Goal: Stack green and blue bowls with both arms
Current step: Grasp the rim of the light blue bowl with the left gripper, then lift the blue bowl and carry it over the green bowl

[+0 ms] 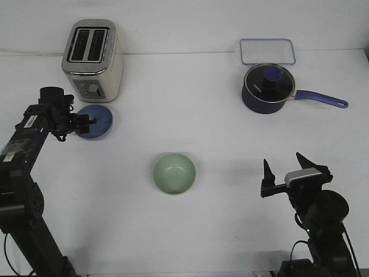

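The pale green bowl (174, 172) sits upright on the white table, near the middle front. The light blue bowl (97, 121) sits at the left, just in front of the toaster. My left gripper (85, 123) is at the blue bowl's left rim, its fingertips over the rim. The fingers are small and dark, so I cannot tell whether they are closed on the rim. My right gripper (285, 167) is open and empty at the front right, well to the right of the green bowl, with its pointed fingers spread wide.
A silver toaster (92, 60) stands at the back left, close behind the blue bowl. A dark blue lidded saucepan (268, 88) with its long handle pointing right stands at the back right. A clear flat container lid (267, 51) lies behind it.
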You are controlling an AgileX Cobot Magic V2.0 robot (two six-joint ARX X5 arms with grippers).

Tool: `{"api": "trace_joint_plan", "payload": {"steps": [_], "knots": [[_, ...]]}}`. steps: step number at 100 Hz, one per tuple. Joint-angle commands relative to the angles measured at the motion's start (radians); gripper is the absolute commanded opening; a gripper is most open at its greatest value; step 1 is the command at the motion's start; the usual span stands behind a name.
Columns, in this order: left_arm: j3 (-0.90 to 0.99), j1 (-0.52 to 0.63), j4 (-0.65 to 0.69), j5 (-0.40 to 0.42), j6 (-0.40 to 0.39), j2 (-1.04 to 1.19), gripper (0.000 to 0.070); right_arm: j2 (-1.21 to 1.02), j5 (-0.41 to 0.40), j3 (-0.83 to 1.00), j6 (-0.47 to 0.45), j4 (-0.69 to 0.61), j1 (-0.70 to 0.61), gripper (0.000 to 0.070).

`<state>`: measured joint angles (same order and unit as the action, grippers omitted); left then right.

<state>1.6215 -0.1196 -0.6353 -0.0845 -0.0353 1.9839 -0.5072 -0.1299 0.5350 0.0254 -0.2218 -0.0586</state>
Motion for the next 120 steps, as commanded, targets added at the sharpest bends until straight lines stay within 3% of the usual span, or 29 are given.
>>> {"api": "trace_joint_plan", "payload": {"steps": [1,28,55,78,120], "knots": [[0.023,-0.003,0.001,-0.005,-0.002,0.028,0.0006,-0.004,0.0,0.002,-0.01,0.012,-0.002,0.0638],[0.023,-0.003,-0.031,-0.018,0.01,-0.024,0.0009,-0.004,0.0,0.002,-0.01,0.012,-0.002,0.0638],[0.023,0.007,-0.077,-0.268,0.058,-0.199,0.0009,-0.004,0.0,0.002,-0.01,0.012,-0.002,0.0638],[0.016,0.1,-0.211,-0.27,0.077,-0.314,0.0009,-0.004,0.0,0.002,-0.01,0.012,-0.002,0.0638],[-0.003,0.42,-0.254,-0.268,0.074,-0.34,0.0009,-0.004,0.0,0.002,-0.01,0.012,-0.002,0.0638]]}}
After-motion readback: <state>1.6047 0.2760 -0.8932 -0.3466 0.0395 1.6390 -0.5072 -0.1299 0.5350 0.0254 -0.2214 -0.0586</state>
